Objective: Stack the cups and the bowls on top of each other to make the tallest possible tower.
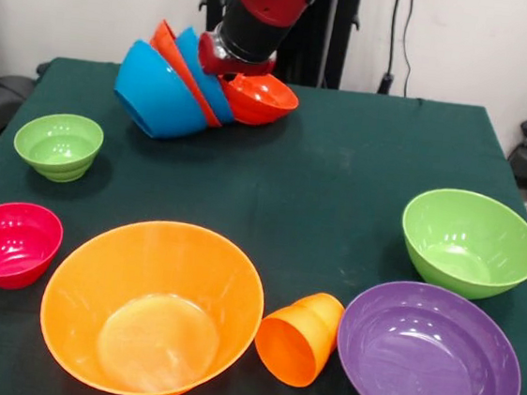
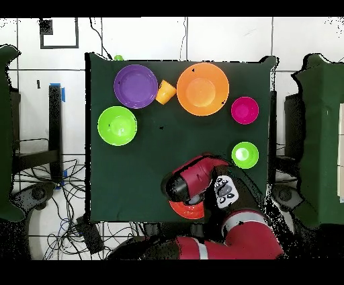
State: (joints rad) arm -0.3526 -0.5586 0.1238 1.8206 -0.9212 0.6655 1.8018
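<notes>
Four nested bowls lie tipped over at the far side of the surface, under the arm.

We count four in the tower (image 1: 186, 81): two blue, two red-orange, leaning on their sides beneath the jaws (image 1: 240, 63), whose opening we cannot tell. Loose on the green surface (image 1: 345, 140) we see five more bowls: two green (image 1: 59, 146) (image 1: 471, 242), one magenta (image 1: 8, 242), one large orange (image 1: 152, 307), one purple (image 1: 429, 357). One orange cup (image 1: 300, 337) lies sideways between the orange and purple bowls.

Red arm (image 2: 201, 176) over a red-orange bowl (image 2: 187, 211) near table's (image 2: 148, 168) edge.
</notes>
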